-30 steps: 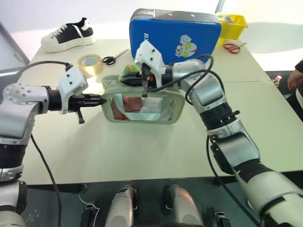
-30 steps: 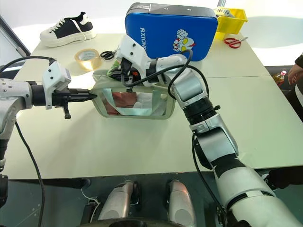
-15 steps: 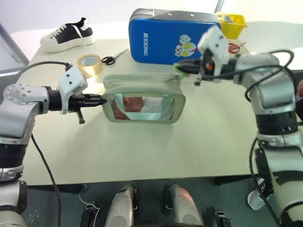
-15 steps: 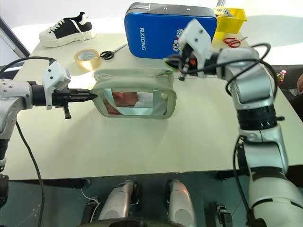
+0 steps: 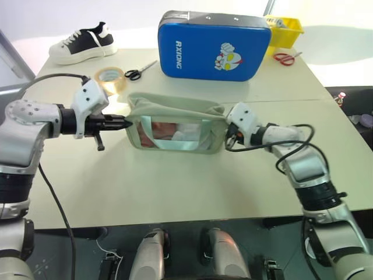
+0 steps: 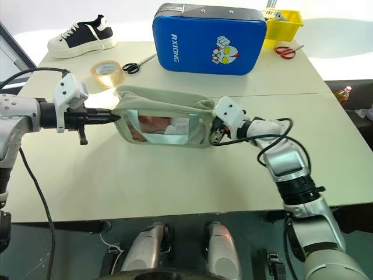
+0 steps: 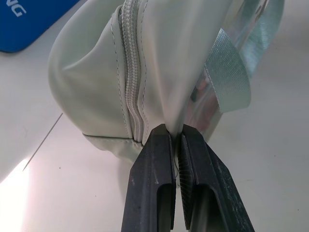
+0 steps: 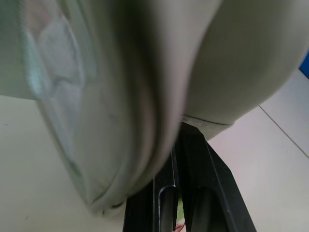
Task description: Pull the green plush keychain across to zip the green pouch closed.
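Presently: left gripper, fingers pressed together, pinching the seam fabric at one end of the green pouch; the left wrist view shows the two black fingers clamped on the pale fabric just beside the closed zipper. Right gripper, fingers together, set against the pouch's opposite end; whether it has hold of anything cannot be told. A sliver of bright green shows low between its fingers in the right wrist view, too small to identify as the green plush keychain.

Green pouch: pale sage, soft, rounded corners, stretched between the two grippers near the middle of the table; clear window facing the robot, red and white contents visible behind it.

Surroundings, far side of the table: blue hard case with cartoon print; roll of tape; black-handled scissors; black-and-white sneaker; yellow bin; red-handled scissors.
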